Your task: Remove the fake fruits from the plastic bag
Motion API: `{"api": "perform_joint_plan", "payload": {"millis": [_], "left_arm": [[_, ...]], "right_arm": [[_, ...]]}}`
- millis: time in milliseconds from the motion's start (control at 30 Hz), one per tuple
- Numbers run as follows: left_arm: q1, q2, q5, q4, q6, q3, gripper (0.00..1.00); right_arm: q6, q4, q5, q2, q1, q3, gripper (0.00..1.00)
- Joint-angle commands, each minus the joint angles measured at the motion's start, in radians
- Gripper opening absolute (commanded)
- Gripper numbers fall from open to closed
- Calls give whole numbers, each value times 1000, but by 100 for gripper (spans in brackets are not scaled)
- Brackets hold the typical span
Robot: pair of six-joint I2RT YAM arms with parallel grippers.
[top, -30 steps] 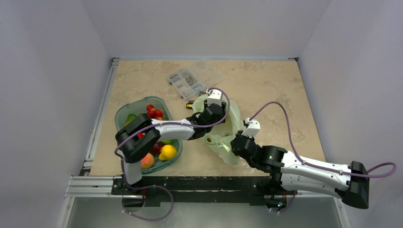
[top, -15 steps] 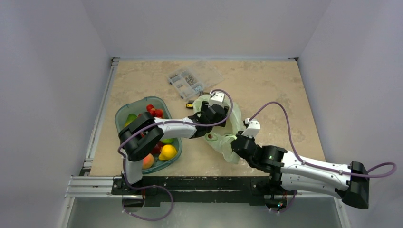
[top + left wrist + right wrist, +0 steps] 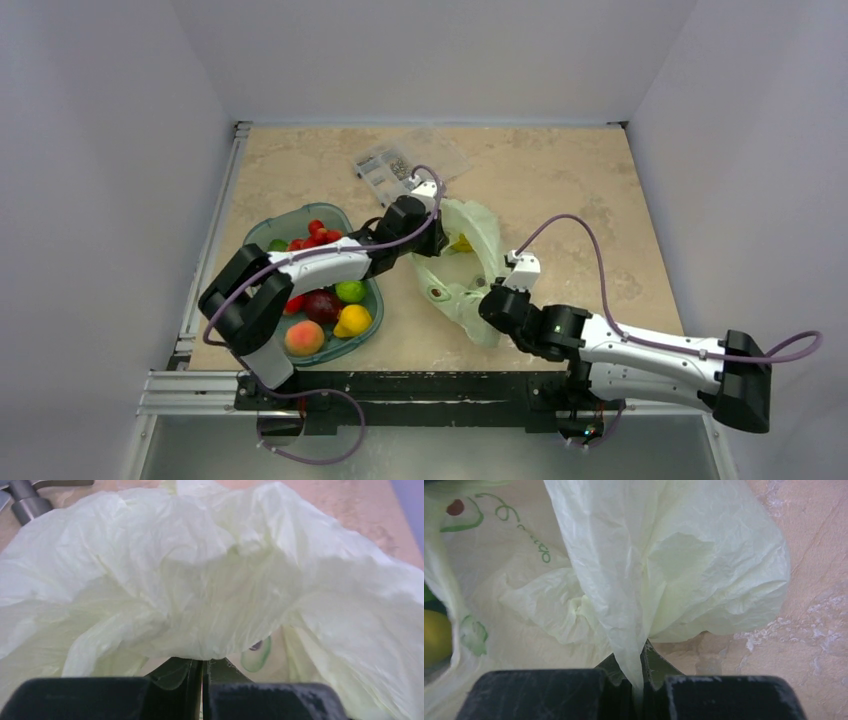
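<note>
The pale green plastic bag (image 3: 478, 262) lies crumpled mid-table, its mouth stretched between both grippers. My left gripper (image 3: 432, 225) is at the bag's far left rim, jaws shut, with bag film (image 3: 200, 580) bunched at the tips (image 3: 202, 662). My right gripper (image 3: 485, 300) is shut on a fold of the bag's near edge (image 3: 640, 672). A yellow piece (image 3: 462, 243) shows inside the bag. A dark red round fruit (image 3: 322, 305) lies in the teal tray (image 3: 262, 236).
The tray, left of the bag, also holds strawberries (image 3: 315, 235), a green fruit (image 3: 350, 291), a yellow lemon (image 3: 352, 320) and a peach (image 3: 304, 338). A clear parts box (image 3: 400, 163) sits behind the bag. Walls enclose the table on three sides.
My left gripper has moved from the bag's middle back and left to its rim and shut there. The arm still reaches over the tray. The bag's mouth is spread wider.
</note>
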Motion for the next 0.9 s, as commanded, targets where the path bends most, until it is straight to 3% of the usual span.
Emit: {"api": "perform_joint_plan", "payload": {"millis": [0,233,467,600,700,867], "left_arm": [[5,-132,184,-51,14,19,0],[13,-292,302,-215,49,-6,0],[34,-432,-64,-299,86,-99,0],[48,-388,-177,-393,75,-73,0],[52,-428,-259,-360,51,-116,0],[52,-471,-206,-398,58,-112,0]], "right_arm": [[47,-28,36,28,-4,29,0],[229,-203,162,123,-5,79,0],[360,-319,221,213,-5,116,0],[336,-303,207,211,-4,113,0],[251,-246,186,150,-4,96,0],[52,-47,65,7,-4,20,0]]}}
